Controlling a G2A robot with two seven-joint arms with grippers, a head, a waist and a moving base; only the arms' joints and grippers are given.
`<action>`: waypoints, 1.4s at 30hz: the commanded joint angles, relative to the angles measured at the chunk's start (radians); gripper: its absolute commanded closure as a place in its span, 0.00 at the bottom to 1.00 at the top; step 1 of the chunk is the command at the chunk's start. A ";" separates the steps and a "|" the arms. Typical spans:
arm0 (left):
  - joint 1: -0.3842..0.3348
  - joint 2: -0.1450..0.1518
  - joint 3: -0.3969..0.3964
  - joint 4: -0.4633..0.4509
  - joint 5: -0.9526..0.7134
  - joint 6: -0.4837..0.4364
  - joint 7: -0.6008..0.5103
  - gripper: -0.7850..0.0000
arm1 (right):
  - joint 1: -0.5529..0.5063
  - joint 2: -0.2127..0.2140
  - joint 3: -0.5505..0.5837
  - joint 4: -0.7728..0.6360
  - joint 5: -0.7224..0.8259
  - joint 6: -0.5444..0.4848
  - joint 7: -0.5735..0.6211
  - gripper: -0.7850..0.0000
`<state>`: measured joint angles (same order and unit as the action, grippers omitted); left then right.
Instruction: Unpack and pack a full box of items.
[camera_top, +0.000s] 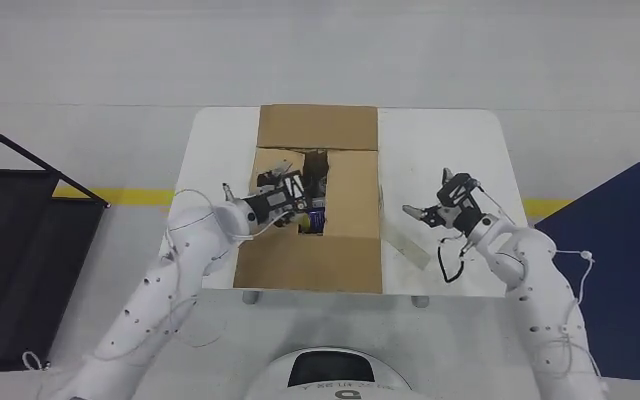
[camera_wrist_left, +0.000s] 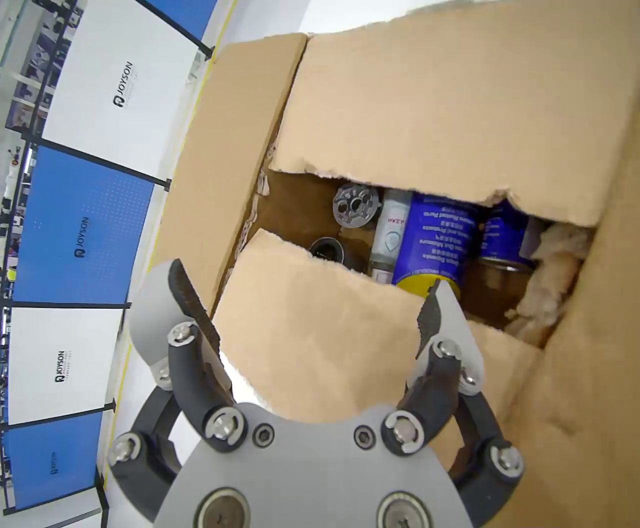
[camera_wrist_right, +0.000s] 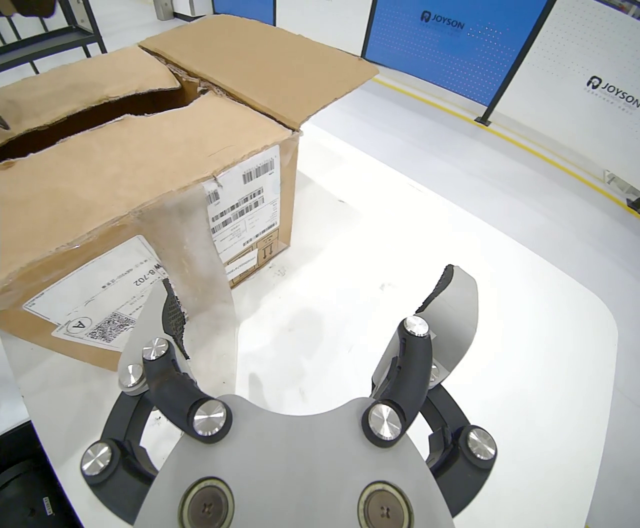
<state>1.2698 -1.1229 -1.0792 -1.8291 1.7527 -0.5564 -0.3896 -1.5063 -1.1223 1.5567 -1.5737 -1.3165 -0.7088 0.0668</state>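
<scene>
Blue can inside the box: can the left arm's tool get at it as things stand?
Probably not cleanly. The left tool is open above the box, but a torn flap lies between it and the blue can, and the gap between flaps looks narrow.

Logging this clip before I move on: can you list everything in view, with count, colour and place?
box: 1, brown, on the table, top flaps torn and partly open
table: 1, white, under the box
cans: 2, blue, inside the box
tube: 1, white, inside the box, beside a can
disc: 1, grey, inside the box
cylinder: 1, black, inside the box
padding: 1 wad, beige, inside the box
tape: 1 strip, clear, hanging off the box's side
rack: 1, black, on the robot's left
panels: several, blue and white, in the background
left gripper: open, over a box flap
right gripper: open, over the table beside the box
</scene>
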 joint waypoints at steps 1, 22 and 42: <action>-0.032 -0.011 0.047 0.030 0.016 0.041 -0.006 0.00 | 0.008 0.000 -0.013 0.001 0.009 -0.008 -0.001 0.00; -0.153 -0.074 0.180 0.070 0.001 0.215 0.174 0.00 | 0.122 -0.012 -0.177 0.066 0.045 -0.007 0.107 0.00; -0.369 -0.192 0.451 0.280 0.028 0.243 0.076 0.00 | -0.283 0.054 0.392 -0.113 0.542 -0.200 0.034 0.00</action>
<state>0.9067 -1.3088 -0.6468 -1.5693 1.7604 -0.3188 -0.3186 -1.7729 -1.0683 1.9384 -1.6701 -0.7800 -0.9132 0.1036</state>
